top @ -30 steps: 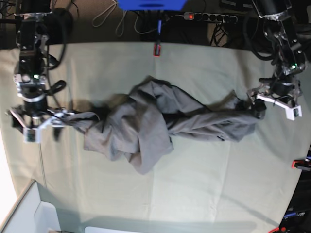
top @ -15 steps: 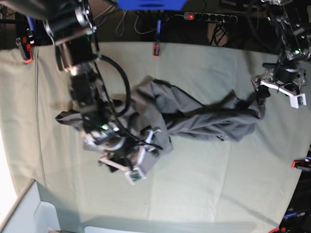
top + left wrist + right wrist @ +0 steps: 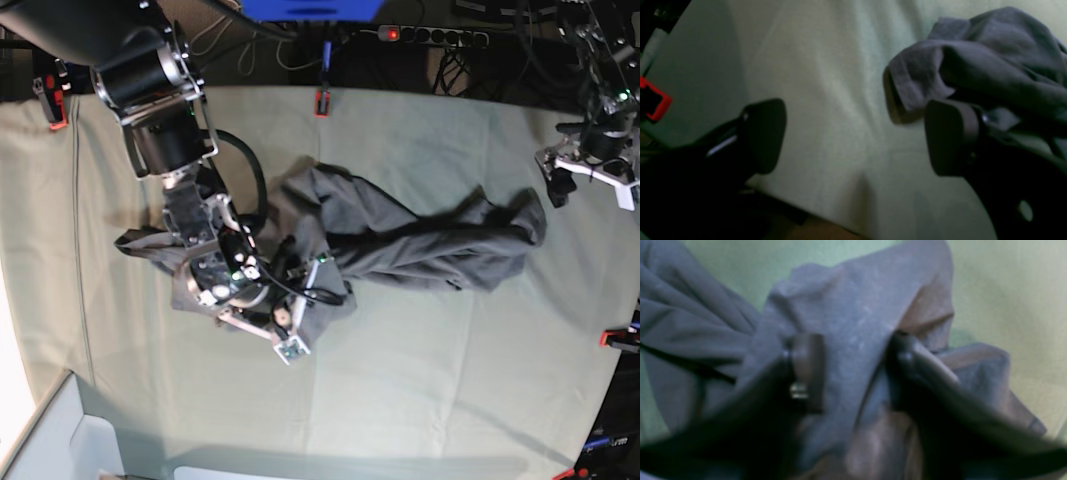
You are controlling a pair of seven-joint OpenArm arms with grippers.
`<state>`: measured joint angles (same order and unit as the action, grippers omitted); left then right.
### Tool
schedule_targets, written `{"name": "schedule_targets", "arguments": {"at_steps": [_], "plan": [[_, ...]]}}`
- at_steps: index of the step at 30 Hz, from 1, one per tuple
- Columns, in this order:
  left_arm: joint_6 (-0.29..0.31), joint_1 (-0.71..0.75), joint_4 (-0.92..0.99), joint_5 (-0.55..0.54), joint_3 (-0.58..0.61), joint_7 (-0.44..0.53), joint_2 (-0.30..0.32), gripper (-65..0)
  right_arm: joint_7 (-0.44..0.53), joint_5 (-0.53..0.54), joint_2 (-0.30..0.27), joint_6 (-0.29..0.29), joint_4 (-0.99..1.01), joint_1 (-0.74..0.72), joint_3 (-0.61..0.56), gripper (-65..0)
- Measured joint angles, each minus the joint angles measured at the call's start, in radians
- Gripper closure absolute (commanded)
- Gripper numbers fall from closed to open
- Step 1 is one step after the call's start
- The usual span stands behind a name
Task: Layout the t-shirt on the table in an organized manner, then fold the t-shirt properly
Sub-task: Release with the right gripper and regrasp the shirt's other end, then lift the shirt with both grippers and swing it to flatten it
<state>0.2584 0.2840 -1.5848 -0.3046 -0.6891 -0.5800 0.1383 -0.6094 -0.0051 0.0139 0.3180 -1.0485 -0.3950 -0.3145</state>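
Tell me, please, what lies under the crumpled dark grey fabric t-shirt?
Under the crumpled dark grey fabric t-shirt lies the table clad in pale grey-green cloth. Anything else beneath its bunched folds is covered and cannot be seen.

T-shirt (image 3: 400, 240): soft matt dark grey cloth, rumpled, fine weave, faint pale lint specks on fold between right claw (image 3: 853, 373) fingers. Counter (image 3: 450, 380): pale grey-green cloth cover, matt, smooth with light creases. Left claw (image 3: 853, 136) pads: dark, matt, rubbery look. Clamp (image 3: 323, 103) at counter's far edge: red glossy plastic.
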Motion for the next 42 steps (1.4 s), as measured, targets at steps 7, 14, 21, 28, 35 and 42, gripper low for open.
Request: {"name": "schedule_targets", "arguments": {"at_steps": [7, 14, 21, 28, 35, 42], "plan": [[0.000, -0.002, 0.001, 0.000, 0.003, 0.000, -0.001, -64.1, -0.008, 0.001, -0.003, 0.000, -0.088, 0.007, 0.005, 0.0], [0.000, -0.003, -0.006, 0.000, 0.002, 0.000, 0.000, -64.1, -0.002, 0.003, -0.019, 0.000, -0.316, 0.012, 0.231, 0.0], [0.000, -0.019, -0.007, 0.001, 0.004, -0.006, -0.003, -64.3, 0.060, 0.005, -0.016, 0.000, -0.335, -0.037, 0.477, 0.0], [0.000, -0.035, -0.008, -0.001, 0.049, -0.001, -0.002, -64.3, 0.091, 0.003, -0.011, 0.000, -0.298, -0.065, 0.671, 0.0], [0.000, -0.064, -0.008, -0.004, 0.127, 0.001, 0.000, -64.3, 0.097, 0.010, -0.022, 0.000, -0.324, -0.031, 0.729, 0.0], [-0.003, -0.086, 0.012, 0.000, 0.250, -0.006, -0.003, -64.3, 0.097, -0.005, -0.041, 0.000, -0.416, 0.106, 0.778, 0.0]]}}
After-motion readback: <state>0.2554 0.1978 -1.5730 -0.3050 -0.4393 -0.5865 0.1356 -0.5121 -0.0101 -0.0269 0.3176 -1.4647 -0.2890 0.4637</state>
